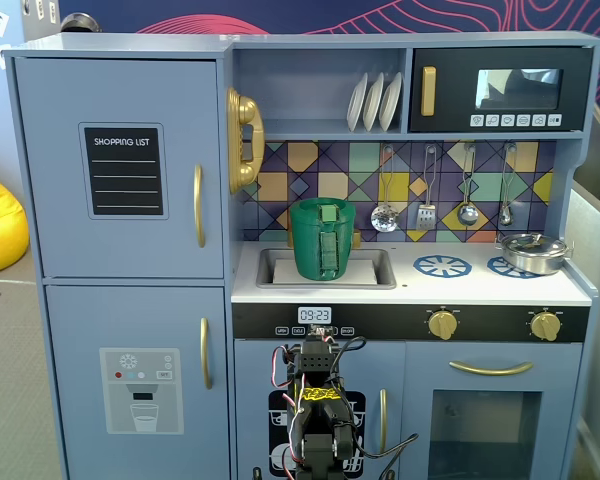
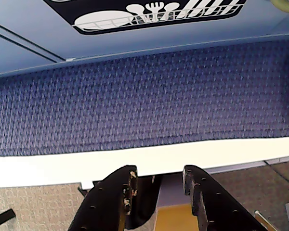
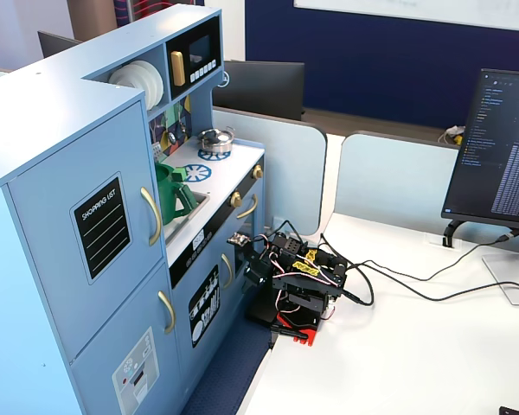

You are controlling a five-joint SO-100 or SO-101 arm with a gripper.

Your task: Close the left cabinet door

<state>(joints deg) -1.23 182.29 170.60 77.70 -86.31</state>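
The left cabinet door is a tall light-blue panel with a black "SHOPPING LIST" board and a curved gold handle. It lies flush with the cabinet front in both fixed views. My arm sits folded on the white table in front of the kitchen's lower middle, far below and to the right of that door. It also shows in a fixed view. In the wrist view my gripper is open and empty, over the table edge and blue matting.
A blue door with a dispenser graphic is below the left door. The dishwasher-print door is right behind the arm. A green pitcher stands in the sink. A monitor and cables lie on the table.
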